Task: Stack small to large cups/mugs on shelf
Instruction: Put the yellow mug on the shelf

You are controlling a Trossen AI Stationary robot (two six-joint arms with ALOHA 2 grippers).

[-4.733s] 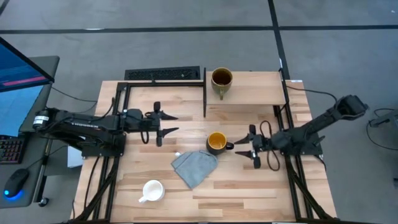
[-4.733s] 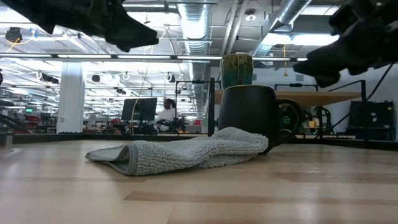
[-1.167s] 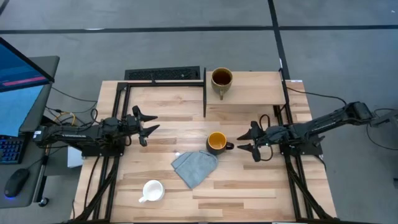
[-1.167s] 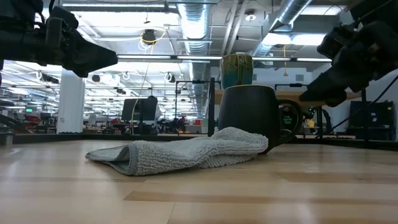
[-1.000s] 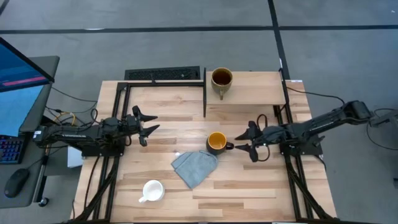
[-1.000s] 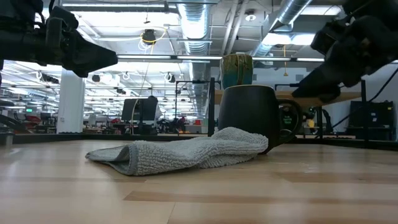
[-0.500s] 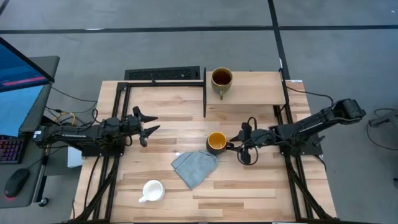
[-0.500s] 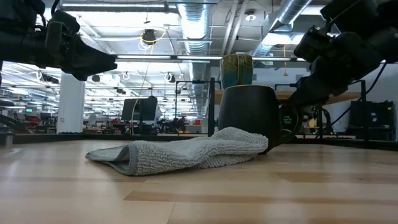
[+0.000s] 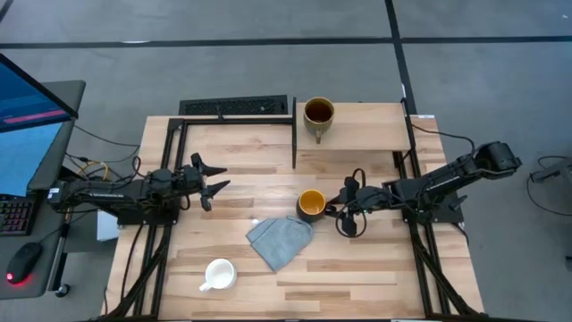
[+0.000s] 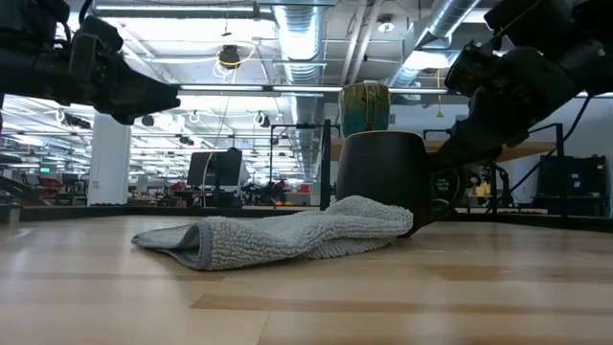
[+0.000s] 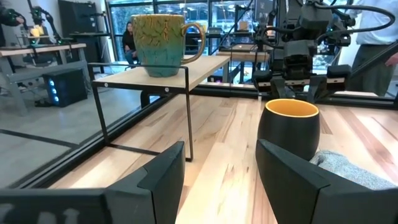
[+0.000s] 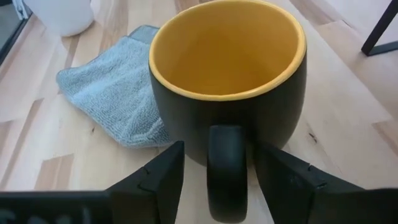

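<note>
Now I see my right gripper (image 12: pixel 214 171) spread open astride the handle of the dark, yellow-lined ceramic mug (image 9: pixel 311 205), having advanced from well clear moments earlier.

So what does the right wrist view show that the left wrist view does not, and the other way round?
Only the right wrist view shows the white mug and the dark mug's handle, flanked by the open right gripper. Only the left wrist view shows the olive mug on the shelf, past the open left gripper. Both show the dark mug touching the cloth.
</note>
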